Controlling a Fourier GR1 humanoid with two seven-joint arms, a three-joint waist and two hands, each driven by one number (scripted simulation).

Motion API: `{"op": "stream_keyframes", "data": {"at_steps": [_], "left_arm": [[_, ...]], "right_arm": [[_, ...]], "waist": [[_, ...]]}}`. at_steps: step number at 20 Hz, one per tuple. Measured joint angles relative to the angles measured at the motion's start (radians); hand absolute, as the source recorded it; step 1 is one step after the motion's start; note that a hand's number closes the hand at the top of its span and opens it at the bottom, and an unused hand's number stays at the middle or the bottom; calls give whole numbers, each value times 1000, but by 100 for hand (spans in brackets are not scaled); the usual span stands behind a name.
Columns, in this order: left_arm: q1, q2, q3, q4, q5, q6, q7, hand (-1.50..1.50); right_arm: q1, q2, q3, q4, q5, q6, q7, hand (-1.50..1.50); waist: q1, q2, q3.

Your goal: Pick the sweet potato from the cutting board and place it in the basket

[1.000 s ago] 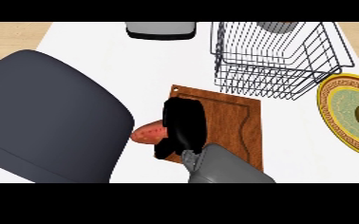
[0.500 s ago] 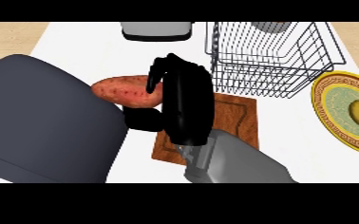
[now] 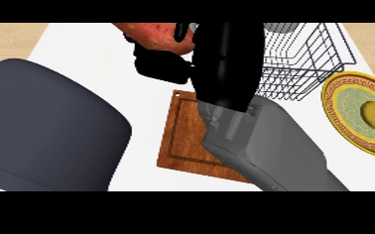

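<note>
R hand – curled on sweet potato | above cutting board | basket beside

Bright, even light, white counter almost shadowless — no glare, edges crisp, no blur

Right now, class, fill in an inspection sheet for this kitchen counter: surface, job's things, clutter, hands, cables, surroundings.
Surface: white counter.
Job's things: sweet potato lifted clear of the wooden cutting board; wire basket at upper right, its contents unclear.
Clutter: patterned plate at right edge, holding a yellow item.
Hands: right hand, fingers curled round the sweet potato; left hand not seen.
Cables: nothing seen.
Surroundings: large dark grey rounded shape at left.
</note>
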Motion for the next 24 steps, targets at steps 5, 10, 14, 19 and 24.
{"op": "stream_keyframes", "data": {"at_steps": [5,10,14,19,24], "left_arm": [[-1,-4,2,-2,-10,4,5,0],[-9,-6,7,2,-10,-4,9,0],[-6,-20,-1,-10,-18,-1,6,0],[-12,-19,5,-2,-25,-7,7,0],[-11,-20,16,3,-14,-28,-5,0]], "right_arm": [[-55,-16,-129,42,-14,51,-17,150],[-92,-63,-233,117,-43,87,-61,150],[-88,-97,-293,198,-73,97,-115,150],[-82,-114,-359,298,-115,71,-190,150],[-10,-103,-429,320,-180,-9,-269,150]], "waist": [[0,3,1],[4,6,1],[10,9,0],[14,10,1],[12,10,1]]}}
